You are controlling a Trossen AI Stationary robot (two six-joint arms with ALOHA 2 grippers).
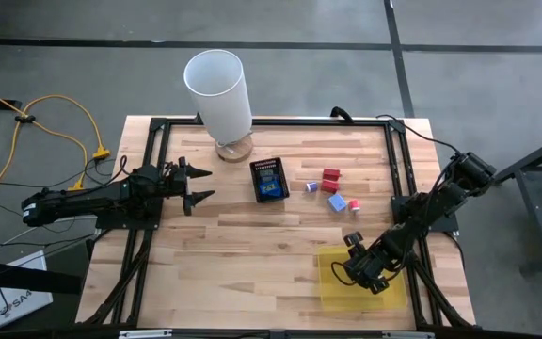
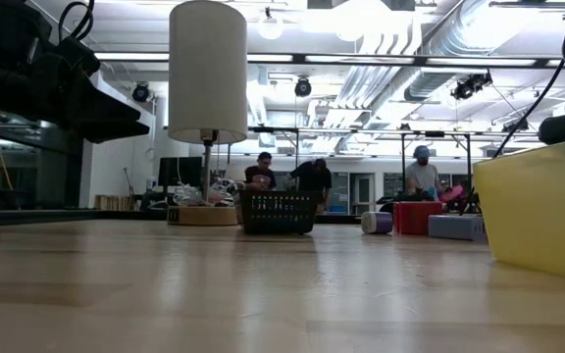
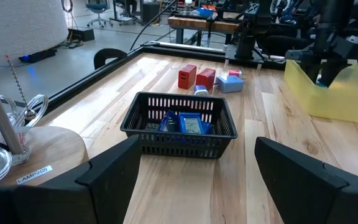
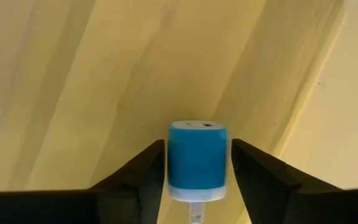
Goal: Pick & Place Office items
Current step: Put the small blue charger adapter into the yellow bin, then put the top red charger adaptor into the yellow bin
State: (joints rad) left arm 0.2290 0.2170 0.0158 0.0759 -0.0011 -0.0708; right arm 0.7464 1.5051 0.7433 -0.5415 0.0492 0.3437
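My right gripper (image 1: pixel 365 271) points down over the yellow tray (image 1: pixel 332 290) at the near right, open. Between its fingers stands a small blue office item (image 4: pixel 197 152) with a white end, a thin gap on each side; whether it rests on the tray floor I cannot tell. Red blocks (image 1: pixel 331 176), a pale blue block (image 1: pixel 338 201) and a small purple piece (image 1: pixel 310 187) lie on the table right of the black mesh box (image 1: pixel 270 180), which holds blue and black pieces (image 3: pixel 185 123). My left gripper (image 1: pixel 200 185) waits open at the left, level with the box.
A white-shaded lamp (image 1: pixel 219 89) stands on a wooden base (image 1: pixel 234 146) at the far edge, just left of the mesh box. A black frame (image 1: pixel 395 160) runs along the table's edges. Bare wood lies between the box and the tray. People show in the room behind.
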